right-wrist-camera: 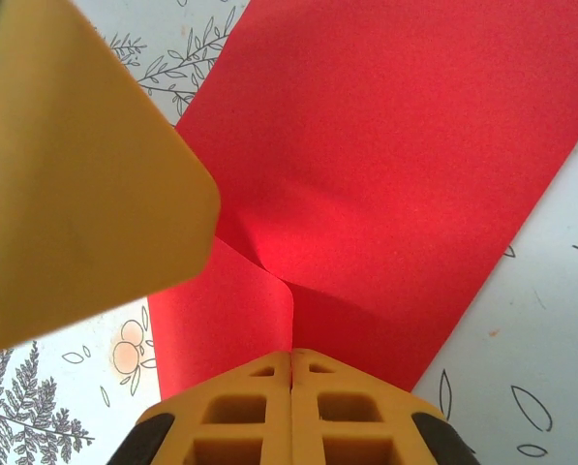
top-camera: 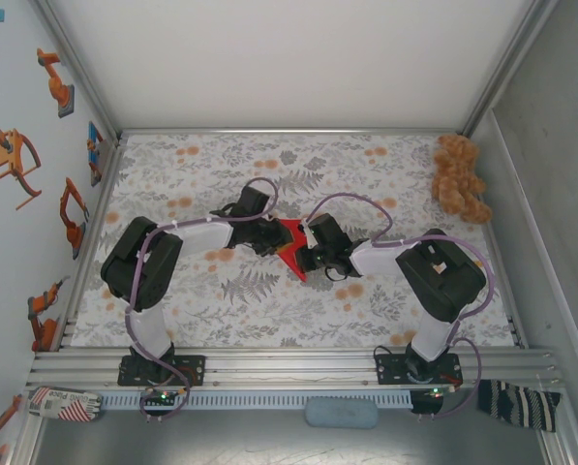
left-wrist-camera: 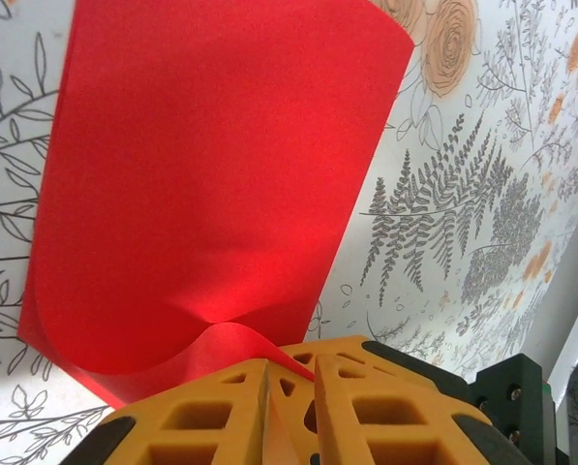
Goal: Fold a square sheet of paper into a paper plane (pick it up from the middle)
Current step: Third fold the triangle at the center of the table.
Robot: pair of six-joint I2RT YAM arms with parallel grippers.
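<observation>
The square sheet of paper is bright red and sits mid-table between my two grippers, with one pointed corner toward the near edge. My left gripper meets it from the left. In the left wrist view the sheet curls up and away, and a raised ridge of its near edge runs in between the left gripper's orange fingertips. My right gripper comes from the right. Its fingers press flat together at the right gripper on a fold of the sheet. The paper plane is still being folded.
A brown teddy bear sits at the back right corner of the floral tablecloth. Aluminium rails run along the near edge by the arm bases. White walls close in the left, back and right. The left gripper's finger looms in the right wrist view.
</observation>
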